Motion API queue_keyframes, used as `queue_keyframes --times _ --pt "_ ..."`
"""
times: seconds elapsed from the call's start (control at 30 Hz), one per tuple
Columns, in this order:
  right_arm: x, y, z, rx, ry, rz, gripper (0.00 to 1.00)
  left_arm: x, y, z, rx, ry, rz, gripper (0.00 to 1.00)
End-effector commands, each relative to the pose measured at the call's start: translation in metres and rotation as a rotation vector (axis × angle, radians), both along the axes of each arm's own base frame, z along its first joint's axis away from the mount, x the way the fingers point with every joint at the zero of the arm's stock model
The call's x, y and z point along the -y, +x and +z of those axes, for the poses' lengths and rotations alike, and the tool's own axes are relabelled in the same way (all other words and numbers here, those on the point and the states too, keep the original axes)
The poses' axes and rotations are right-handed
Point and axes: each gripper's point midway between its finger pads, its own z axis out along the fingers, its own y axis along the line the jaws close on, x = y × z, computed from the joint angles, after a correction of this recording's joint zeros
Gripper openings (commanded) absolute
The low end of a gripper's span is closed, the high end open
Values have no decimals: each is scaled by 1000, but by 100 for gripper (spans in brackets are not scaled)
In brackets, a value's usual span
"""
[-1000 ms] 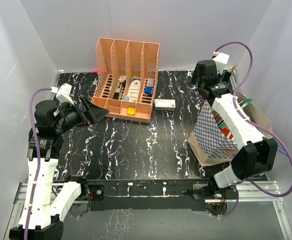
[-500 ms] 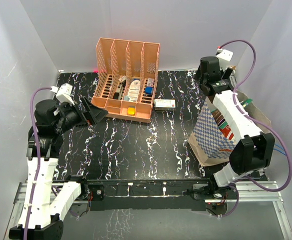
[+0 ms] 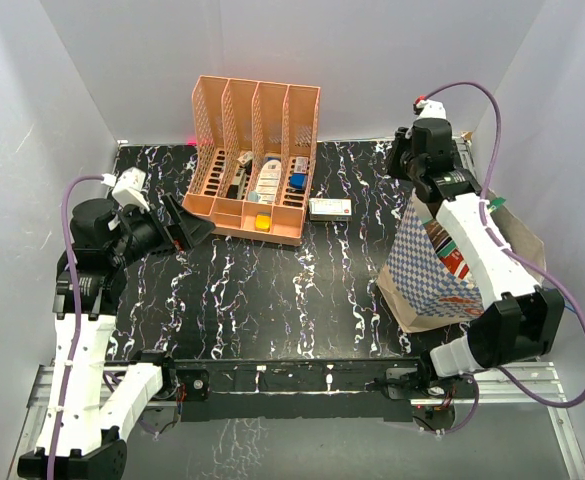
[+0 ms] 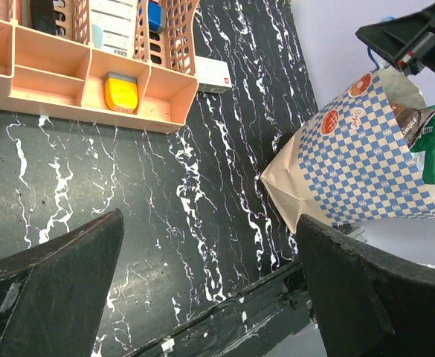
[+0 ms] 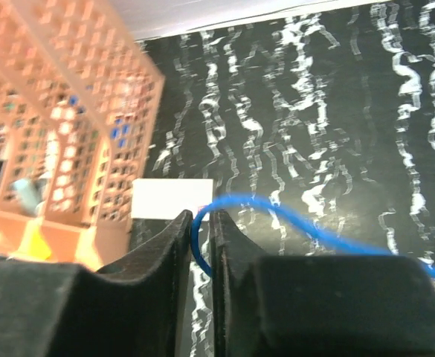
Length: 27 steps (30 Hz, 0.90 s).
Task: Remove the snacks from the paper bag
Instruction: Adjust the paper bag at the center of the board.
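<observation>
Your right fingers are narrowed almost together on a thin blue cord, which looks to be a handle of the paper bag. They sit above the bag's far edge, at the right of the counter. Your left fingers are spread wide and hang well apart from the bag, at the left. The snacks in view are in the bag, a dark packet and a green one showing at its open mouth. Pull on that cord and the whole bag will likely rise or tip rather than give up a packet. The bag stands near the counter's right edge, so packets could spill off. The cord may also slip free, and nothing braces the bag.
</observation>
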Motion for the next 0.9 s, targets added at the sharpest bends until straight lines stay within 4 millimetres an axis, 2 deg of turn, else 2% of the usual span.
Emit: queue_keyframes --times 0.0,0.17,0.37,0.47,0.63,0.73,0.87 --pt "-36 -28 34 68 56 251 12 1 0 16 30 -16 -3 98" --pt "-68 -59 42 68 142 459 9 5 3 16 16 -55 -7 98" --pt "-110 -113 46 50 221 724 9 14 5 17 2 -121 -42 98" --pt "-142 -147 53 58 245 870 9 20 9 22 2 -162 -60 98" --pt "-196 -197 48 32 251 1021 9 33 11 35 19 -295 -110 98" --pt "-209 -208 50 33 289 1042 11 40 14 41 11 -373 -142 98" --pt "-209 -206 52 61 270 1037 20 43 13 41 -3 -421 -151 98"
